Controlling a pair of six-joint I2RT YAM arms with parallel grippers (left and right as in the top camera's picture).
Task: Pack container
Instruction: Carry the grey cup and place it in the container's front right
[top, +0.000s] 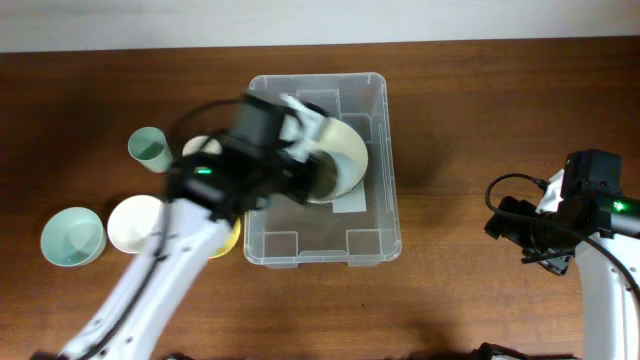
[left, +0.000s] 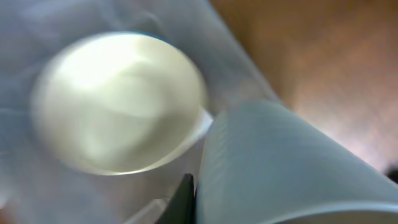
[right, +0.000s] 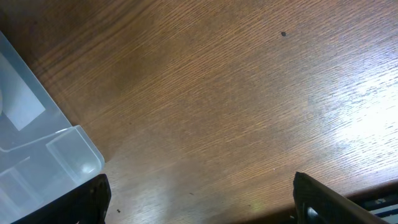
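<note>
Container (top: 388, 205) directly beneath left fingers (left: 184, 200)

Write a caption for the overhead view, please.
Left arm reaches over the container, a cream bowl in it; a teal bowl and green cup wait on the table.

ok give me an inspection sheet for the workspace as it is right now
surface: wooden table; one small dark speck in the right wrist view
job's things: container upright and open-topped at mid-table; cream bowl inside it, apparently tilted
clutter: green cup, white bowl and teal bowl left of the container; yellow item partly hidden under the left arm
grippers: left gripper over the container, blurred, state unclear; right gripper open and empty over bare wood, right of the container
cables: black cable looping at the right arm
surroundings: nothing seen
</note>
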